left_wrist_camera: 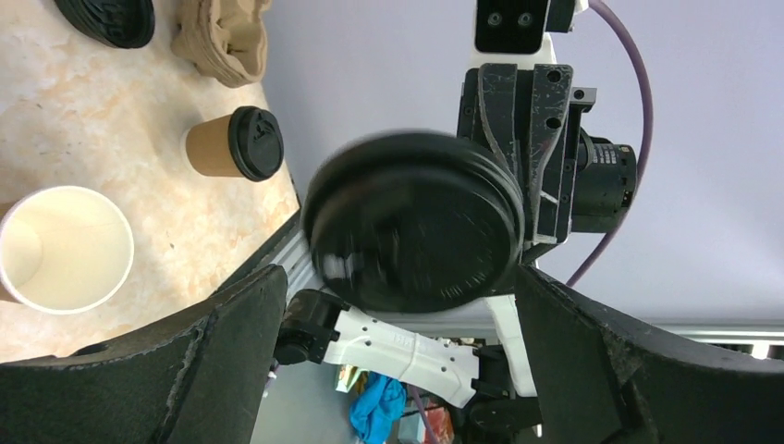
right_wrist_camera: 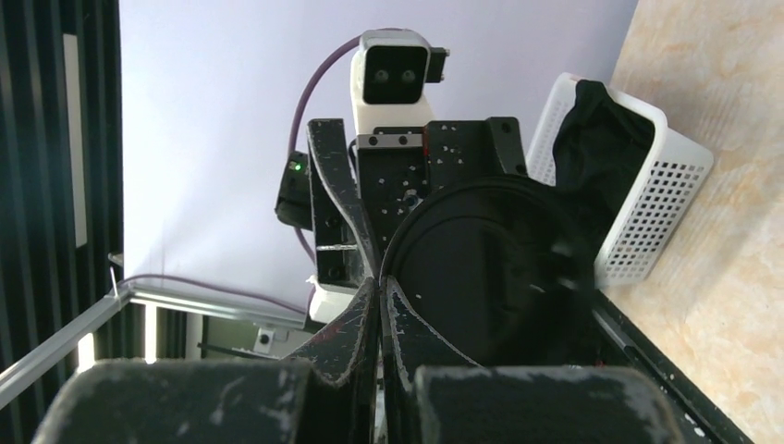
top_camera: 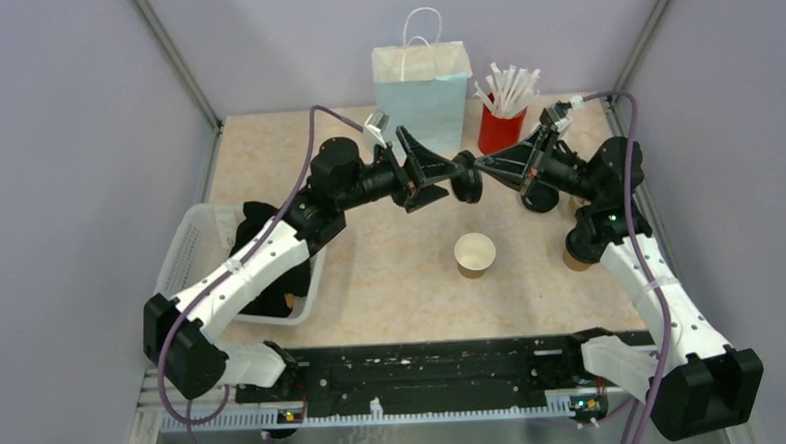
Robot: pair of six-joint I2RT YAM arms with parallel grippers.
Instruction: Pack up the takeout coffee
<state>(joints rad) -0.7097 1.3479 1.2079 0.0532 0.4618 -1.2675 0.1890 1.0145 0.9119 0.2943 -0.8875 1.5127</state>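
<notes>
My right gripper is shut on the rim of a round black lid and holds it in the air above the table's middle. My left gripper faces it with its jaws wide open. The lid sits just past the left fingertips and looks blurred there. An open kraft cup, white inside, stands on the table below. A lidded kraft cup stands partly hidden under my right arm.
A pale blue bag stands at the back, with a red cup of white straws to its right. A white basket with dark contents sits left. Another black lid and a brown molded-pulp cup carrier lie right.
</notes>
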